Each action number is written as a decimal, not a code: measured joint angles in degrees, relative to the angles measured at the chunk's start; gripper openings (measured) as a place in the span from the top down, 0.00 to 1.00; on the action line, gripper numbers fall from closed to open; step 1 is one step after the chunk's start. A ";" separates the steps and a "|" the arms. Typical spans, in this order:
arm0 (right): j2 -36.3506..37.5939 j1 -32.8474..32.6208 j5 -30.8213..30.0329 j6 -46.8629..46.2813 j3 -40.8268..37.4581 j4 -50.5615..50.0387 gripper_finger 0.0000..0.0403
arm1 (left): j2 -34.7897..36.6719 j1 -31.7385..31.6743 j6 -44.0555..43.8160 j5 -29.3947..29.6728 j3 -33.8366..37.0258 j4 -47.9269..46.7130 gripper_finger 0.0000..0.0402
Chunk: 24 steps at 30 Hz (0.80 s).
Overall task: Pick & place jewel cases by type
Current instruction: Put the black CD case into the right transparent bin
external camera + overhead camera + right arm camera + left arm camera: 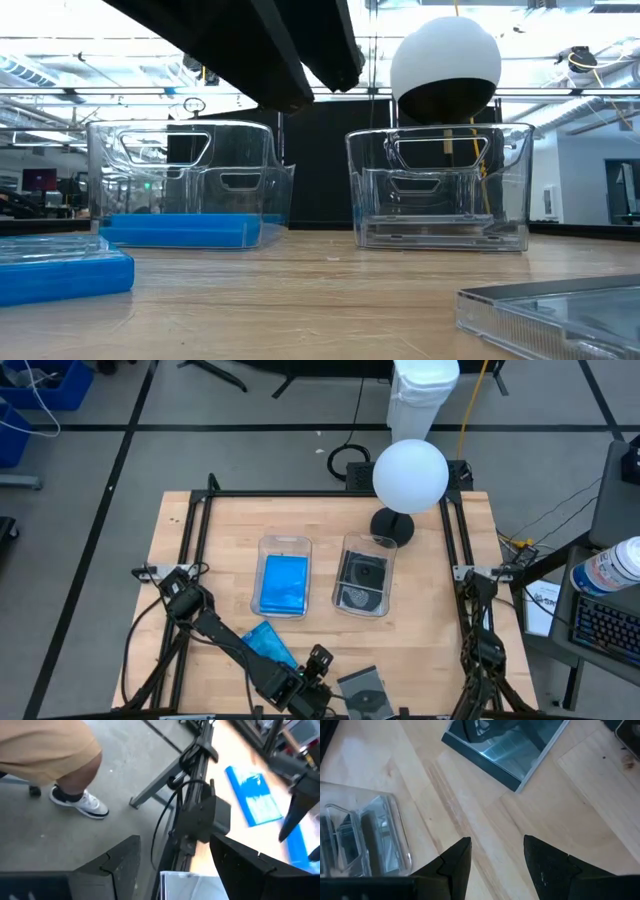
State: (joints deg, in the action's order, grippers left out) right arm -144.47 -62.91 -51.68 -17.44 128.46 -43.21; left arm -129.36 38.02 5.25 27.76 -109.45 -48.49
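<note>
On the big pale wooden worktop (200, 540) stand two see-through plastic bins; the left bin (283, 575) holds flat bright blue square cases, the right bin (364, 575) holds clear cases with round discs. A loose blue case (268, 644) and a clear disc case (364, 692) lie near the front edge. The left hand (492, 851) hangs over bare wood beside the clear case, fingers partly open and empty. I think it should line up over that case's edge, then go down slowly. The right hand (172, 855) waits off the worktop's edge, open too.
</note>
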 joint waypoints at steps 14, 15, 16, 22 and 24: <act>-6.03 0.13 -8.17 9.01 -0.15 4.24 0.43 | 0.00 0.00 -3.15 0.78 0.02 -3.05 0.54; -6.03 0.11 -8.13 9.26 -0.15 4.33 0.43 | 0.00 0.00 -3.25 0.78 0.02 -3.07 0.54; -6.03 0.11 -8.12 9.32 -0.15 4.17 0.43 | 0.00 0.00 -3.25 0.79 0.02 -3.10 0.54; -6.03 -0.48 -8.13 9.26 -0.15 2.73 0.43 | 0.00 0.00 -3.03 0.80 0.02 -3.19 0.54; -6.08 -0.56 -8.11 9.10 -0.33 2.55 0.43 | 0.00 0.00 -3.04 0.80 0.02 -3.20 0.54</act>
State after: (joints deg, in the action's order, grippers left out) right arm -150.55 -63.47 -59.79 -8.35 128.13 -40.66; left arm -129.36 38.02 2.22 28.56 -109.43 -51.69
